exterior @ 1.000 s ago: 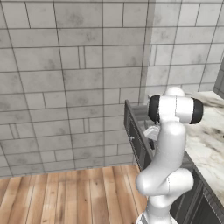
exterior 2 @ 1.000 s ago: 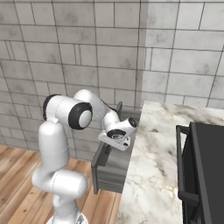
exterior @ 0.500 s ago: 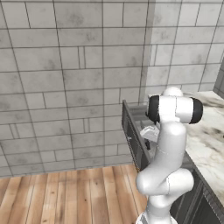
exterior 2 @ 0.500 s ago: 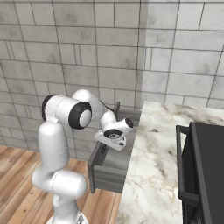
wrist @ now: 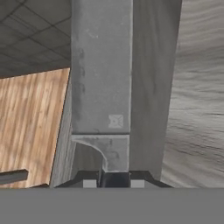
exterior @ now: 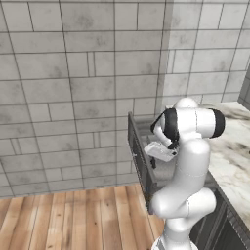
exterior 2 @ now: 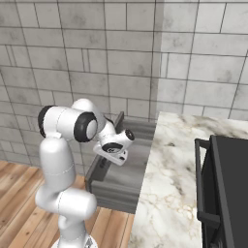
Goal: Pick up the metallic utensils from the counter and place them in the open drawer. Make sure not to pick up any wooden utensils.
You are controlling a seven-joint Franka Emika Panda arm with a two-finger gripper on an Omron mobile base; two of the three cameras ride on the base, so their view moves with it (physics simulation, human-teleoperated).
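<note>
Gripper (wrist: 113, 178) clamped on a metallic utensil (wrist: 101, 83), a broad grey blade running up the middle of the hand view from a dark stub of handle pinched between the two finger tips (wrist: 89, 183). Hangs above the open drawer (exterior 2: 127, 190), hand (exterior 2: 114, 149) tilted downward over the grey interior in the right base view; in the left base view, hand (exterior: 161, 150) just inside the drawer's tall dark front panel (exterior: 138, 156). Blade pointing along the drawer's length, grey drawer floor (wrist: 153, 87) beside it on one side, the drawer wall (wrist: 65, 144) and wooden floor planks (wrist: 33, 127) on the other. Cannot tell whether the blade tip touches the drawer bottom or floats clear of it. Pulled well out from the dark grey base, beside the end of the white marble counter (exterior 2: 179, 174). Black stove (exterior 2: 227, 189) further along the counter. Grey tiled wall (exterior: 73, 88) behind the drawer, with wood flooring (exterior: 73, 219) below
</note>
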